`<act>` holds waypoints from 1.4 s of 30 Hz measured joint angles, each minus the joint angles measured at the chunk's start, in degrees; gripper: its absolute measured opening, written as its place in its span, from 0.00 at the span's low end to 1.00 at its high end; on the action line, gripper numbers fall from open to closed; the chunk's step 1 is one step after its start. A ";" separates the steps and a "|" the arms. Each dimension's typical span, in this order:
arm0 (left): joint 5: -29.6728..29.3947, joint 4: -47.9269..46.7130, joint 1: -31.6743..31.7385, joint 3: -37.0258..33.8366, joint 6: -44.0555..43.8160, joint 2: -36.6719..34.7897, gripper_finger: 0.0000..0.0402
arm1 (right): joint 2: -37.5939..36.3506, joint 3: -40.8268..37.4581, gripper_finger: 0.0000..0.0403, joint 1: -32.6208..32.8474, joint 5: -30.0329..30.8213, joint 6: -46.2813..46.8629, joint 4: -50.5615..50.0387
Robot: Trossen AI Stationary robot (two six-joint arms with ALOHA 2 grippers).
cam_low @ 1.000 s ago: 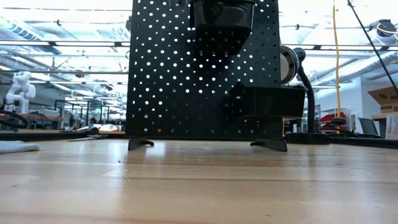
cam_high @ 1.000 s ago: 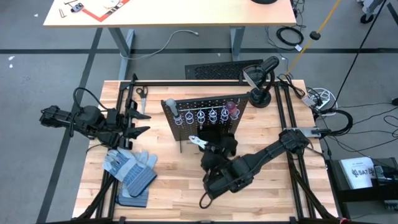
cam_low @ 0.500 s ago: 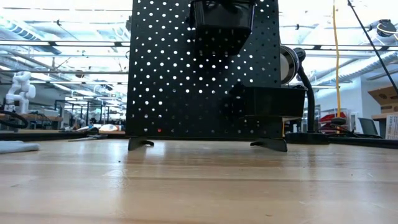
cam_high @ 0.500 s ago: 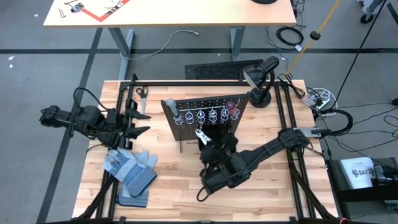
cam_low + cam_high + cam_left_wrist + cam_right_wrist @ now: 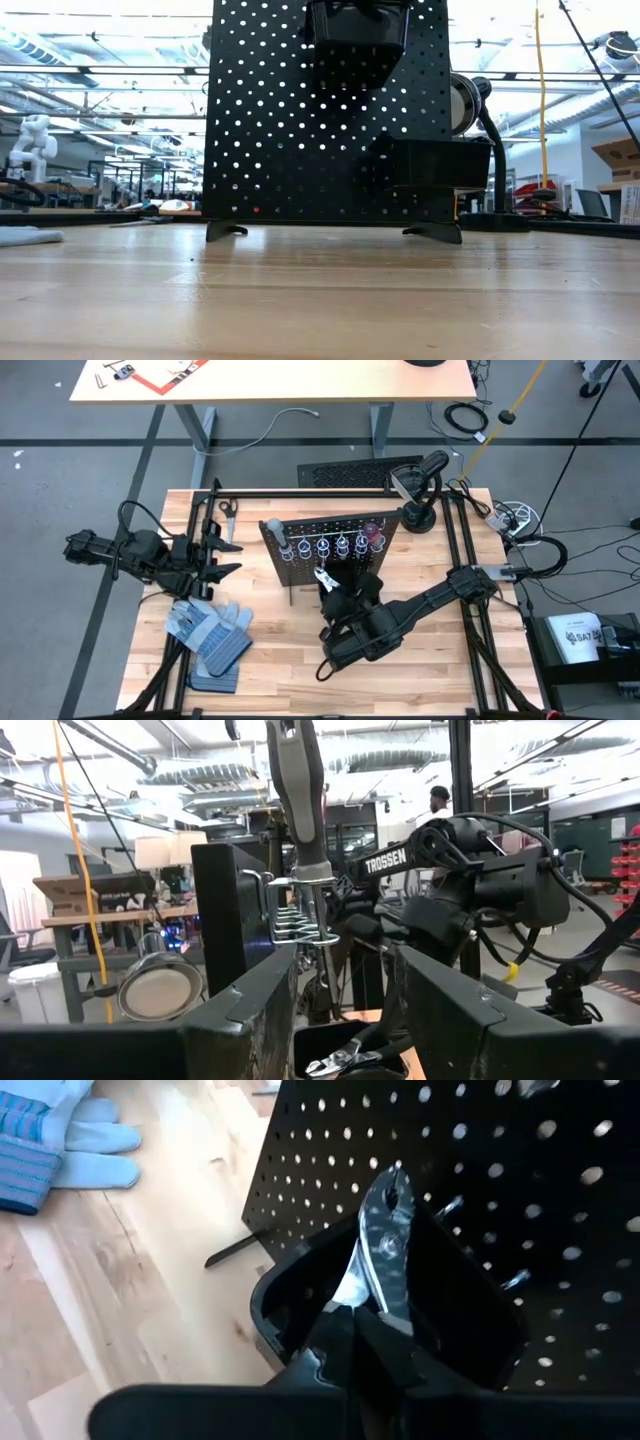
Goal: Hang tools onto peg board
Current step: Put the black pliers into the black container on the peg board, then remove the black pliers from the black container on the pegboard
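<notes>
The peg board [image 5: 330, 545] stands upright mid-table, with silver rings and a black bin [image 5: 300, 1295] on its near face. A grey-handled screwdriver [image 5: 300, 790] and a red-handled one [image 5: 375, 538] hang in the rings. My right gripper [image 5: 360, 1320] is just in front of the board, shut on the black-and-silver pliers [image 5: 385, 1245]. Their head stands over the bin. In the high view the gripper [image 5: 328, 588] is near the bin. My left gripper [image 5: 215, 555] waits open at the table's left, with its fingers [image 5: 240, 1020] apart and nothing between them. My right gripper pinches the pliers between its two fingers just behind the silver head [image 5: 352, 1295]; the fingers hide the handles. The fingers slant down toward the peg board from the near side. The pliers rest in the bin, with the head sticking out past the fingertips above the bin's opening.
Blue-grey work gloves [image 5: 205, 635] lie near the front left. A small tool [image 5: 228, 510] lies by the far left frame rail. A black lamp [image 5: 420, 495] stands at the far right corner. Bare wood lies in front of the board [image 5: 320, 290].
My right gripper has turned slightly at the wrist, and the pliers' head now points up at the peg board, above the bin. It has stayed shut on the pliers.
</notes>
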 joint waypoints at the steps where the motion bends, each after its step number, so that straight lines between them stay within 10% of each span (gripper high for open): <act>1: 0.00 -0.02 0.00 0.00 -0.02 0.00 0.44 | 0.00 0.02 0.02 0.15 0.35 -0.27 0.01; 18: 0.00 -0.69 0.00 0.00 0.16 0.01 0.44 | 0.00 -0.01 0.39 4.76 5.36 -12.86 4.42; 28: 0.00 -0.98 0.00 0.00 0.07 0.09 0.44 | 0.00 -0.02 0.30 8.59 10.17 -40.69 30.98; 33: 0.00 -1.19 0.00 0.00 0.05 0.09 0.44 | 0.02 -0.02 0.09 8.82 3.15 -53.88 43.67; 42: 0.00 -2.02 0.00 0.00 0.17 0.09 0.44 | 0.02 -0.02 0.00 7.92 6.53 -58.43 48.99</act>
